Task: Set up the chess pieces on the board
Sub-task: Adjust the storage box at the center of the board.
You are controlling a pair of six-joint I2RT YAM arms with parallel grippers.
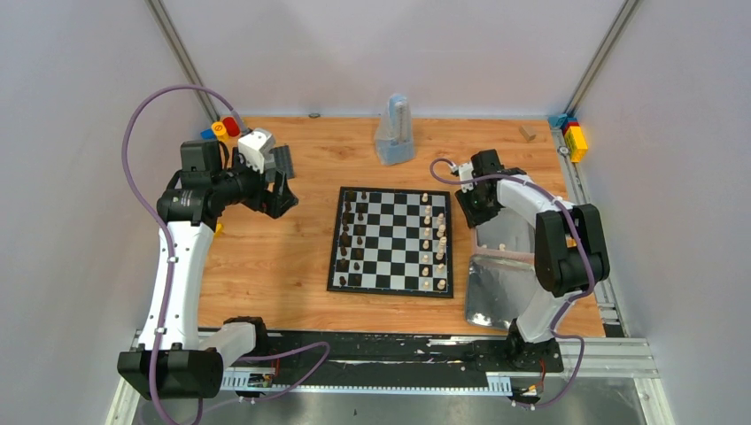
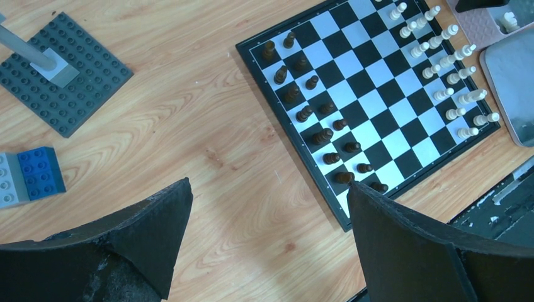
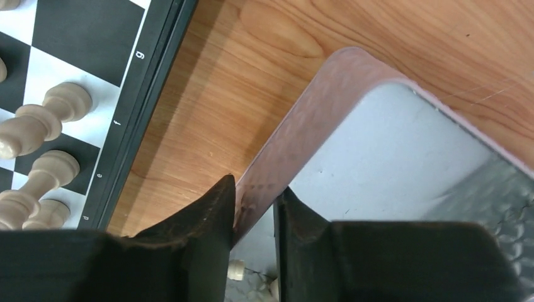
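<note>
One pinkish plastic bin at the right edge has the right gripper (image 3: 255, 189) at its rim; the left gripper (image 2: 267, 184) is held wide.

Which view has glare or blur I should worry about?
Top external: the metal tray is mirror-bright. Left wrist: the chessboard is sharp and evenly lit, though the left gripper's fingers hide its near corner. Right wrist: the bin rim is pink plastic, not glare; the cream chess pieces are slightly soft.
</note>
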